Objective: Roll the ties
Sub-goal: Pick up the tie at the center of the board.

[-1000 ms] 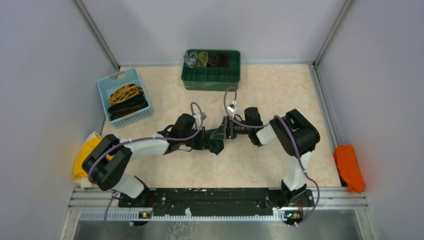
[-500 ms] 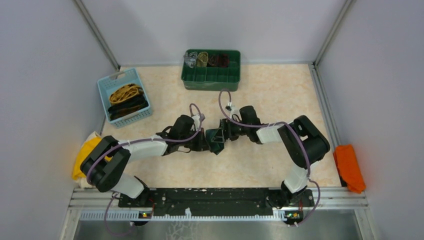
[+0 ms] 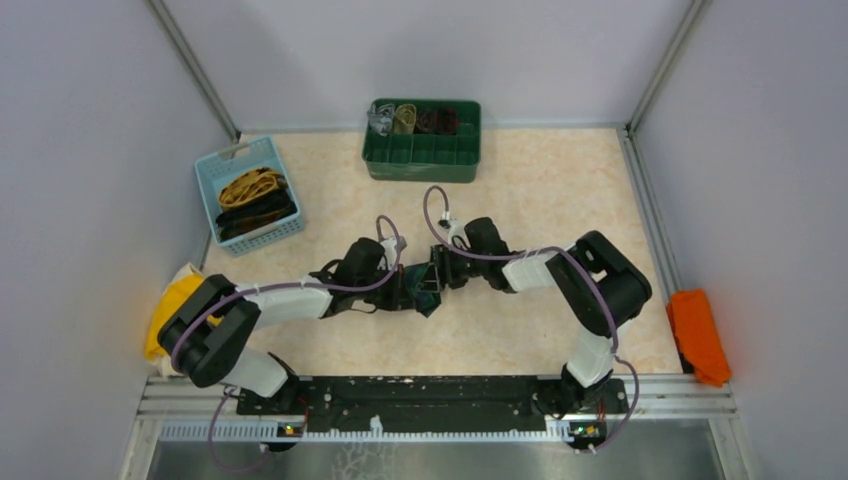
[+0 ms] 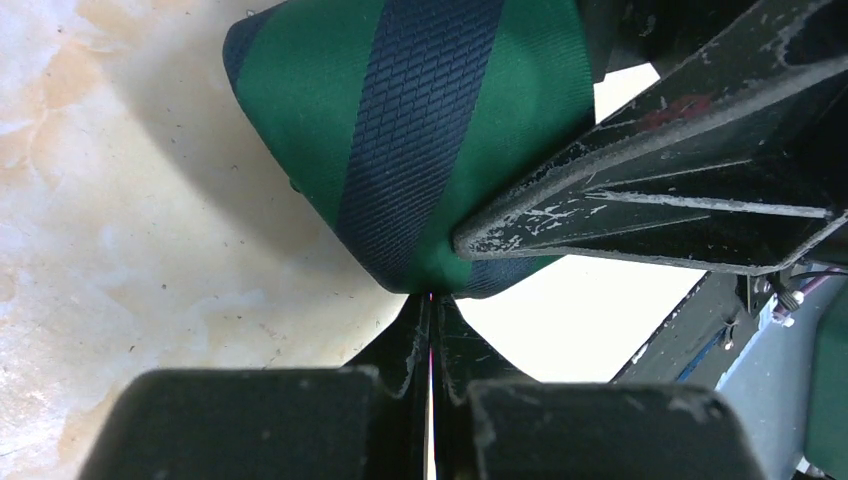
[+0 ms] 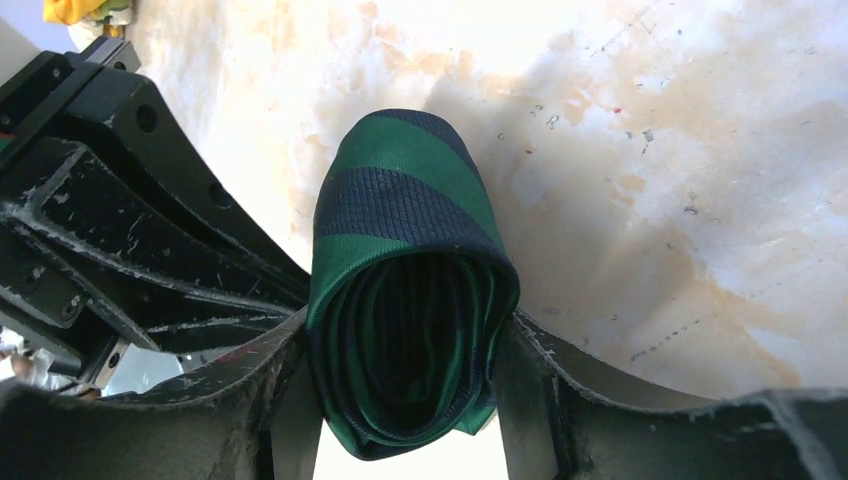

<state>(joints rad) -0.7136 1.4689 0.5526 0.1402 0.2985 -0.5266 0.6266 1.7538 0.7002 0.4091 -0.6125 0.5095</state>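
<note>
Only the right wrist view shows the tie coiled, squeezed inside the right pincer; the left pincer is pressed together beside it.

Tie of woven cloth with soft sheen, scuffed matt black plastic gripper fingers, smooth mottled stone-look tabletop

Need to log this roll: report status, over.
Left gripper shut empty against green tie, at the roll's edge. Right gripper clasps the roll, both sides. Nothing blocking.

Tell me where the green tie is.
In the top view, the green tie is at the table centre, between the left end effector and the right end effector.
</note>
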